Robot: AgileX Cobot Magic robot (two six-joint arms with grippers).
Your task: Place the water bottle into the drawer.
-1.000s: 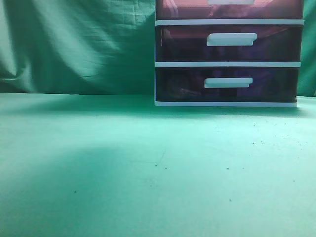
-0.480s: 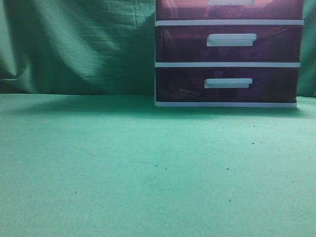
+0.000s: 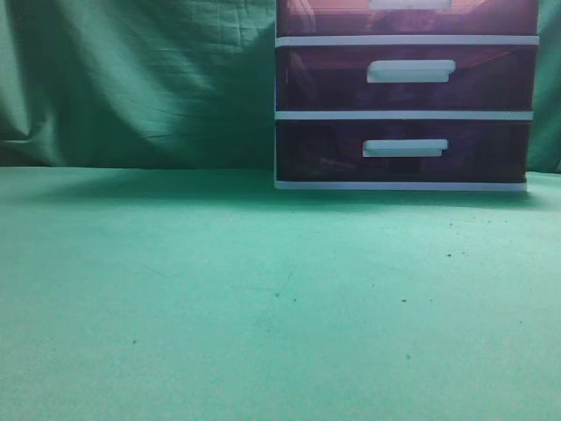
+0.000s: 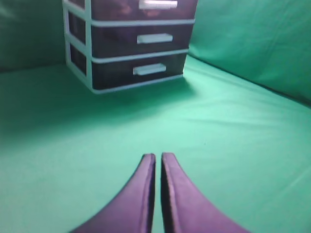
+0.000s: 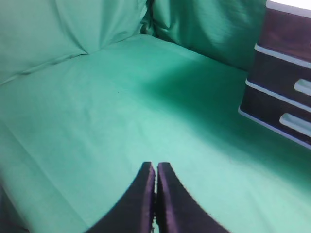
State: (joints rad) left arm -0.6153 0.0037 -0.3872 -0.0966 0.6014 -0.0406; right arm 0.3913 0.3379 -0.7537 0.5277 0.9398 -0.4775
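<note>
The drawer (image 3: 408,17), dark purple-brown with a white bar handle, is the top one of a white-framed unit at the back right; the frame's top edge cuts it off. Its front sits flush with the two drawers below. It also shows in the left wrist view (image 4: 121,7) and in the right wrist view (image 5: 289,29). No water bottle is in any view. My left gripper (image 4: 158,155) is shut and empty above the green cloth, facing the unit. My right gripper (image 5: 155,165) is shut and empty above the cloth, left of the unit. Neither gripper shows in the exterior view.
A green cloth (image 3: 219,289) covers the table and hangs as a backdrop (image 3: 131,79) behind. The middle drawer (image 3: 408,77) and bottom drawer (image 3: 403,151) are closed. The unit stands at the table's far right.
A dark shadow on the left of the cloth one second ago has gone. The drawer unit has not moved.
</note>
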